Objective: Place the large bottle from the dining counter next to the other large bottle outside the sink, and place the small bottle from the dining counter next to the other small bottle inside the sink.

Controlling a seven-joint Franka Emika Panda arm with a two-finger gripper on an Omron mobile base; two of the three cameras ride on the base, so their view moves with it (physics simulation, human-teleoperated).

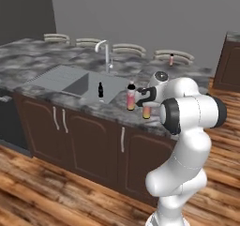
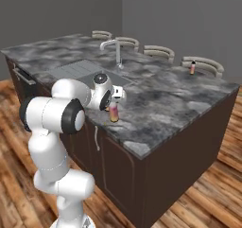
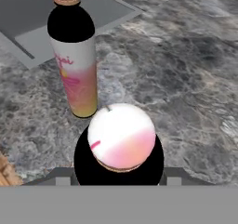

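My gripper is shut on the large bottle, pink-to-yellow with a dark shoulder, held upright low over the dining counter near its front edge. Whether its base touches the stone I cannot tell. The hand view looks straight down on the held large bottle's cap. Just left of it stands the other large bottle, outside the sink. The other small bottle, all black, stands inside the right basin. The small bottle stands at the counter's far edge.
A tall arched silver faucet rises behind the sink. Several pale chair backs line the counter's far side. Dark cabinet doors front the counter below. Bare stone stretches to the right of the held bottle.
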